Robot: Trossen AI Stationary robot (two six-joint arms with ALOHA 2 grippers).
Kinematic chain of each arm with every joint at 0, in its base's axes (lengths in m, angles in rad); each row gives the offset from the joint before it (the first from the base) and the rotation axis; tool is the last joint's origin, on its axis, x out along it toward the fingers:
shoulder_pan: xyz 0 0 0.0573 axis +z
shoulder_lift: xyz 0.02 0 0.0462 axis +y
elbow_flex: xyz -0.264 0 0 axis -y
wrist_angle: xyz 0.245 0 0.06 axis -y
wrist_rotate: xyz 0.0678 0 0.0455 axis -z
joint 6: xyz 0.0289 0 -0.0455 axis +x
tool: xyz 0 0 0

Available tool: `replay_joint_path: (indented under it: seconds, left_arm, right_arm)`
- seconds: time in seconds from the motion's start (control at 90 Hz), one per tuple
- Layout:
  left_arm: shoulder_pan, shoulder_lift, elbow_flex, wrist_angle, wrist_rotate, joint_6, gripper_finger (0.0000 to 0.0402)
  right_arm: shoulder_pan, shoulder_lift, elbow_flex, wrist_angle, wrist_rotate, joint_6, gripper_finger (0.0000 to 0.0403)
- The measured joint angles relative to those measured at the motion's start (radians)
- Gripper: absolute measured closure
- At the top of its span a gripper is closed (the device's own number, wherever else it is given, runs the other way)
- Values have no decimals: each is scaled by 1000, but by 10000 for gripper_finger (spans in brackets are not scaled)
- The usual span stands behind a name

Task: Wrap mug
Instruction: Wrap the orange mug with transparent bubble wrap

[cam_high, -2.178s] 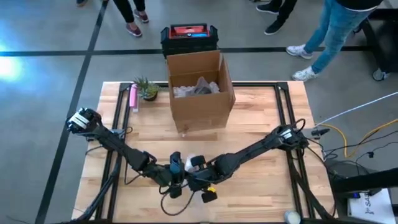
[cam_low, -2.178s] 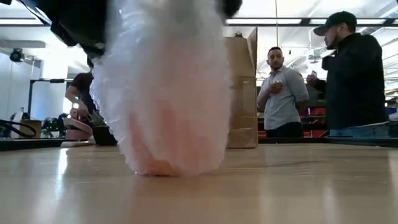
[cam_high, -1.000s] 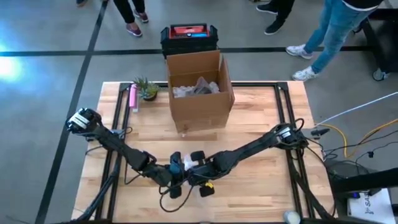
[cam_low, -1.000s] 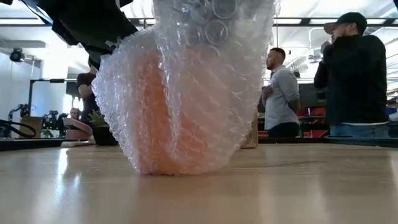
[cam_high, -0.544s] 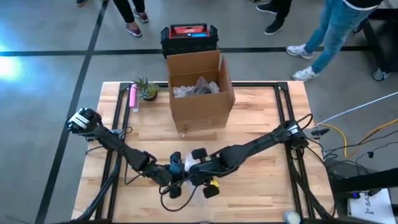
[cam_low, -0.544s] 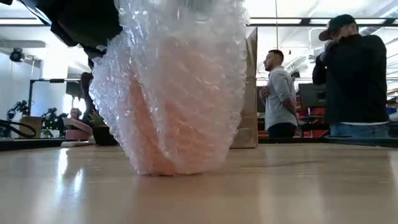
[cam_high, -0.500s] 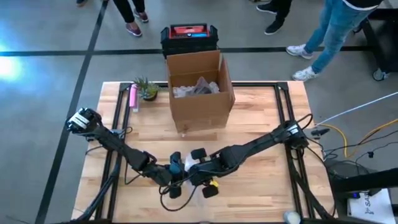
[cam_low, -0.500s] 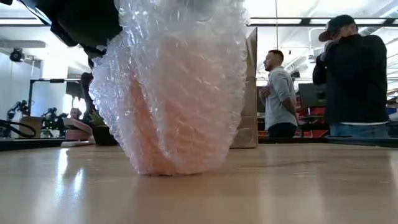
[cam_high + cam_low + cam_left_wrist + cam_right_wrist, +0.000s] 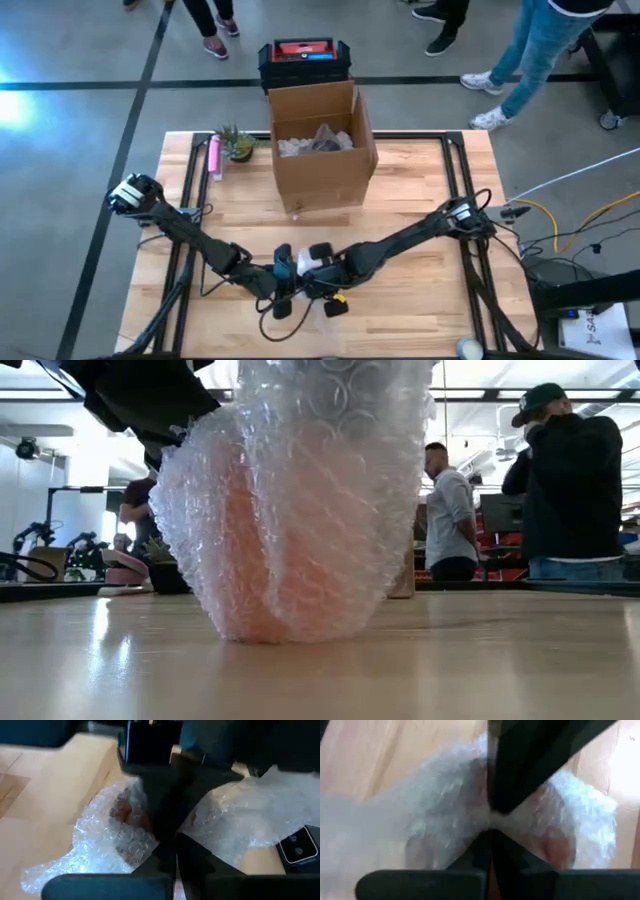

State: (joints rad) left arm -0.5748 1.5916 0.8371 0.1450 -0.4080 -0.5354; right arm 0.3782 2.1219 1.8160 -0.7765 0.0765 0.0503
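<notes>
The mug (image 9: 290, 550), pinkish through its cover, stands on the wooden table (image 9: 420, 190) near the front edge, about midway across, swaddled in bubble wrap (image 9: 330, 450) that rises well above it. Both arms crowd in over it. The left gripper (image 9: 167, 827) has its dark fingers pressed together on a fold of the wrap beside the mug, and the right gripper (image 9: 492, 827) is likewise pinched closed on the plastic from the other side, so the two meet right at the bundle (image 9: 308, 265). Farther back on the table stands an open cardboard box (image 9: 320, 145) with crumpled packing inside, and at the back left corner a small potted plant (image 9: 235, 142) sits beside a pink bottle (image 9: 213, 155). Beyond the table, a few people (image 9: 560, 480) stand about.
</notes>
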Motion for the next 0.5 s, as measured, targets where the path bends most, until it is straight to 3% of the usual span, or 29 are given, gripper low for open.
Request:
replay_joint_path:
  seconds: [0.178,0.3,0.5]
  left_arm:
    - [0,-1,0,-5,3,0,402]
    - [0,-1,0,-5,3,0,402]
    - [1,-1,0,-7,2,3,402]
  right_arm:
    - [28,-74,41,-11,-12,-12,403]
    - [48,-58,19,13,-85,-16,403]
    - [48,12,3,64,-24,-19,403]
